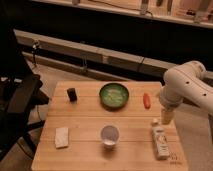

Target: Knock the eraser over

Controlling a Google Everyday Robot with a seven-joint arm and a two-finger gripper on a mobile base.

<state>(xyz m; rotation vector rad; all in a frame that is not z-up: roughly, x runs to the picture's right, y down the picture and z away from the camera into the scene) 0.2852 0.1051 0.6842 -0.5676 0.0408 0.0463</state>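
Observation:
The eraser (pixel 72 94) is a small dark block standing upright at the far left of the wooden table (pixel 90 117). My white arm comes in from the right. Its gripper (pixel 166 116) hangs over the table's right edge, far from the eraser, between a small orange-red object (pixel 146 100) and a white bottle (pixel 160 142). Nothing shows in the gripper.
A green bowl (pixel 114 95) sits at the far middle of the table, between the gripper and the eraser. A white cup (pixel 109 136) stands at the near middle. A pale flat sponge (pixel 61 137) lies near left. A dark chair (pixel 20 97) stands left of the table.

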